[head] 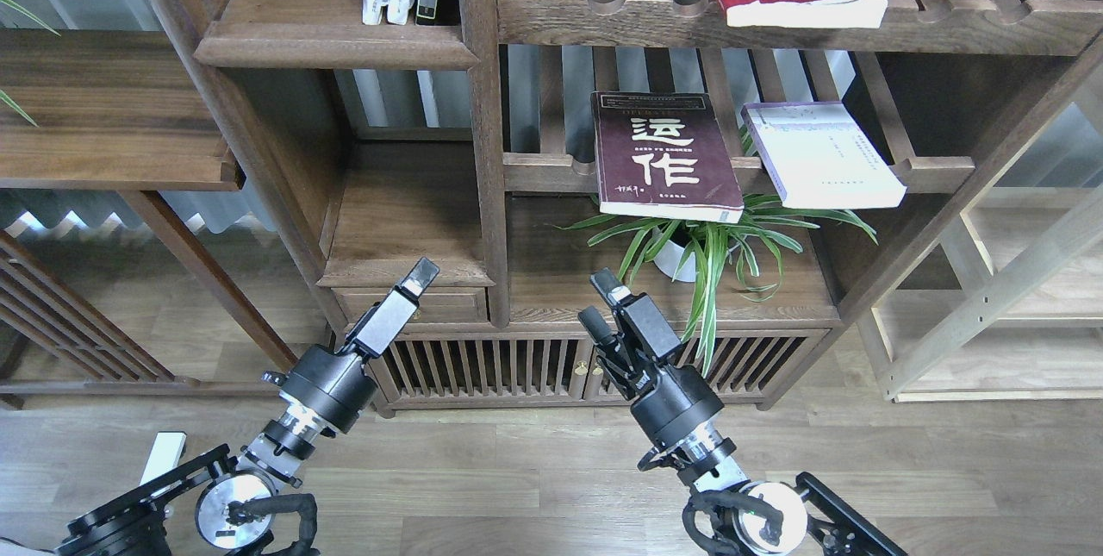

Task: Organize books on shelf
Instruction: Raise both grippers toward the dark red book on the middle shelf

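While both arms hover low in the frame, the left gripper (420,274) looks closed and empty, the right gripper (596,304) narrowly parted. Right of centre, the maroon book (665,155) and white book (820,154) lie on a slatted shelf (543,171).

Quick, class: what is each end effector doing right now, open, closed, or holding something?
Left end effector: fingers together, closed, holding nothing.
Right end effector: open, holding nothing.
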Available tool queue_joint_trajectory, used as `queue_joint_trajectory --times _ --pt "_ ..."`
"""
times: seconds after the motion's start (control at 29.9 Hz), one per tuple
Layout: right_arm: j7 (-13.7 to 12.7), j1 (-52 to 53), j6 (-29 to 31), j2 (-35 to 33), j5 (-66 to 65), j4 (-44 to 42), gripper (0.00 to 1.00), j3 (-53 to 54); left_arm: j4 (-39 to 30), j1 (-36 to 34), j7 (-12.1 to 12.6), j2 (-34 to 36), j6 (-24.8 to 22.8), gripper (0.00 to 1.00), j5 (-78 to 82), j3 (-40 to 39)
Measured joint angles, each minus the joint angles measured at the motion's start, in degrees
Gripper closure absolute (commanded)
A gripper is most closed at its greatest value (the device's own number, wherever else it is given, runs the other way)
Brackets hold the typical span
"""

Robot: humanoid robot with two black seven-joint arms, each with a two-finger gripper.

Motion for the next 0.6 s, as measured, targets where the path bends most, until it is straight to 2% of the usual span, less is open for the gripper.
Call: queue_joint_trajectory --times 0.6 --pt "0.47 -0.73 0.0 0.0 0.26 -2.52 0.0 0.4 -0.05 -0.94 0.31 -0.52 0.0 0.01 2.75 -0.77"
